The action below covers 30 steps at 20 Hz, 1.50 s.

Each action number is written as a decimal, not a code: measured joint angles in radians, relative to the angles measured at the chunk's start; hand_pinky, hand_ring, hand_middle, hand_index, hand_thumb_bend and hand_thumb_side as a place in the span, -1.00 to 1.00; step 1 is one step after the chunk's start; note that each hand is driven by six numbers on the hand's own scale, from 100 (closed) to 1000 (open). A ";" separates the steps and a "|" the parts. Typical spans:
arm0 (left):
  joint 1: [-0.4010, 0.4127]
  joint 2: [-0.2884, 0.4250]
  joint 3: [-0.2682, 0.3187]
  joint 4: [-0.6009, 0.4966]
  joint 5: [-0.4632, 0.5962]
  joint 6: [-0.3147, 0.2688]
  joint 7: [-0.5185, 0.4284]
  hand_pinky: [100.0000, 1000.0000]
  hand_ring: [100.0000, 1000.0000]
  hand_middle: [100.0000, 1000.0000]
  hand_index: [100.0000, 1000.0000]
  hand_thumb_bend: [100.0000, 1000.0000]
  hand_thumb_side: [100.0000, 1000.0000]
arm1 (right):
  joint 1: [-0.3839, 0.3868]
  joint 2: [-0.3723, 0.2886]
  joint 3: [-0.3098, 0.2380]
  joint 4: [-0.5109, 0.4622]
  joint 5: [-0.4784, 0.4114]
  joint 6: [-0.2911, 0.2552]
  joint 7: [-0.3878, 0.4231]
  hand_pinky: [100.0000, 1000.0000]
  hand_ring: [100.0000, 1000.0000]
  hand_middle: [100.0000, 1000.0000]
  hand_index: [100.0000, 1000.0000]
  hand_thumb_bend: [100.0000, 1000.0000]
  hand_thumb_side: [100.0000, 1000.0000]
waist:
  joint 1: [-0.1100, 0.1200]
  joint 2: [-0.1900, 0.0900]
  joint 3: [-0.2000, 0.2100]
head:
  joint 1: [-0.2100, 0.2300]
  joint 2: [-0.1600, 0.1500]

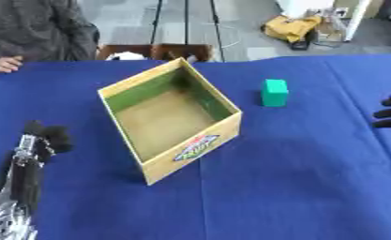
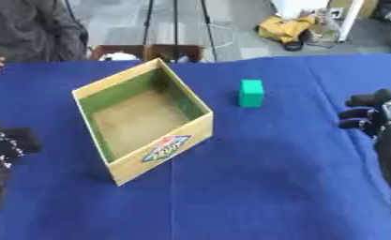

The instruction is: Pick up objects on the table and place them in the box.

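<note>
A green block (image 1: 274, 92) stands on the blue table to the right of an open cardboard box (image 1: 170, 118), whose inside shows nothing in it. My right hand (image 2: 369, 115) hovers at the right edge, well right of the block and a little nearer to me, fingers curled and holding nothing. At the lower left my left hand (image 1: 45, 138) hovers above the cloth, left of the box, fingers curled with nothing in them.
The blue cloth (image 1: 297, 178) covers the whole table. A person (image 1: 34, 33) sits at the far left edge with a hand (image 1: 4, 64) on the cloth. A tripod, brown boxes and a yellow bag (image 1: 293, 26) are on the floor beyond.
</note>
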 measured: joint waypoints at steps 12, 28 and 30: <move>0.000 0.001 -0.015 0.006 0.000 0.000 -0.019 0.27 0.12 0.02 0.30 -0.32 1.00 | -0.456 -0.265 0.117 0.381 0.223 -0.043 0.257 0.27 0.49 0.54 0.63 -1.00 -0.43 | -0.017 -0.011 0.068 | -0.026 0.000; -0.030 0.010 -0.050 0.005 -0.002 -0.001 -0.053 0.27 0.12 0.02 0.30 -0.32 1.00 | -0.717 -0.203 0.100 0.887 0.962 -0.263 0.409 0.58 0.82 0.77 0.74 -0.52 -0.70 | -0.049 0.021 0.202 | -0.084 -0.026; -0.031 0.010 -0.050 0.005 -0.002 -0.001 -0.053 0.27 0.12 0.02 0.30 -0.32 1.00 | -0.717 -0.197 0.099 0.902 1.002 -0.275 0.402 0.59 0.84 0.78 0.76 -0.44 -0.67 | -0.049 0.024 0.204 | -0.086 -0.026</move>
